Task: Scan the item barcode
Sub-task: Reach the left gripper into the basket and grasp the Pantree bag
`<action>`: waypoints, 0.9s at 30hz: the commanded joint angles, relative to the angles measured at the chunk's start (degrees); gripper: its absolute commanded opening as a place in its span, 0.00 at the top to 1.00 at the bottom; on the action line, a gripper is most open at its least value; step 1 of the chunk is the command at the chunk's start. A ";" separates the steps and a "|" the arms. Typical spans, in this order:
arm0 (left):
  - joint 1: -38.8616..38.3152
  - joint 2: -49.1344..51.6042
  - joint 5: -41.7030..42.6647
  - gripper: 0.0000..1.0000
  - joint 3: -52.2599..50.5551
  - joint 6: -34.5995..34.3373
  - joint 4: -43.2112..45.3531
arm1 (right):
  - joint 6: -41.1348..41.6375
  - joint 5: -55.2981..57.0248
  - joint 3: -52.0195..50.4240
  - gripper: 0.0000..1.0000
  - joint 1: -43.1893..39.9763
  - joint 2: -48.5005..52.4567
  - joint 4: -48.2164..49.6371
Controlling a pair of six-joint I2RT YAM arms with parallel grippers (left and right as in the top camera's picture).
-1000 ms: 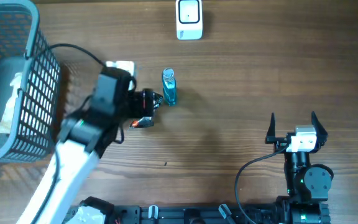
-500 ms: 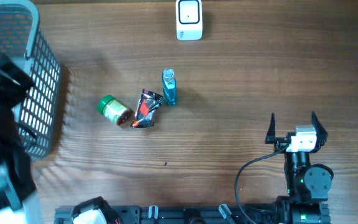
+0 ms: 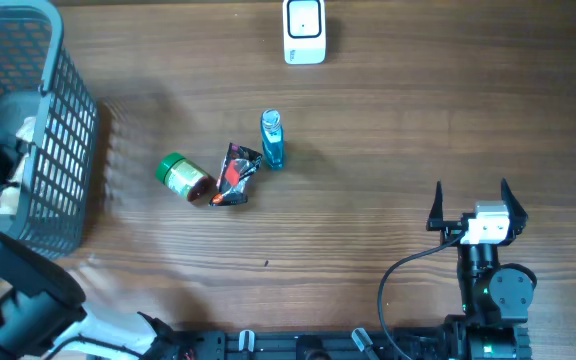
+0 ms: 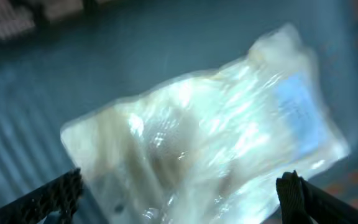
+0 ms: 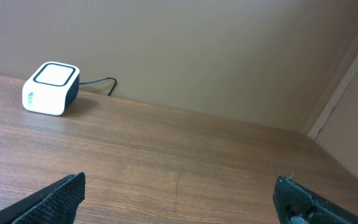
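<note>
Over at the desk's left edge, the left claw [image 4: 180, 186] hangs inside the mesh basket [image 3: 68, 130], fingers spread wide with nothing in them. It's right above a clear-wrapped packet [image 4: 216, 137] with a blue label, lying in the basket. That view's pretty blurry tho. Out toward the middle of the desk there's a green-lidded jar [image 3: 183, 176], a crumpled black-and-red pouch [image 3: 236, 176] just beside it, then a small blue bottle [image 3: 272, 139]. The white scanner [image 3: 304, 31] sits at the far edge. The right claw [image 3: 471, 190] is near the front right corner, wide open and empty.
</note>
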 commanded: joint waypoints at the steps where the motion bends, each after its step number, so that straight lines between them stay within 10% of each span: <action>1: 1.38 1.68 0.57 0.00 -1.99 -4.74 -1.88 | -0.33 0.57 -0.04 0.00 0.11 -0.46 0.22; 12: 4.94 1.68 -2.97 0.00 -14.86 -8.96 6.64 | -0.35 0.57 -0.04 0.00 0.11 -0.46 0.22; 20: 4.81 1.68 19.71 0.00 -30.05 -8.94 32.54 | -0.35 0.57 -0.04 0.00 0.11 -0.46 0.22; 27: 4.81 1.68 27.82 0.00 -30.10 -8.98 36.70 | -0.33 0.57 -0.04 0.00 0.11 -0.46 0.24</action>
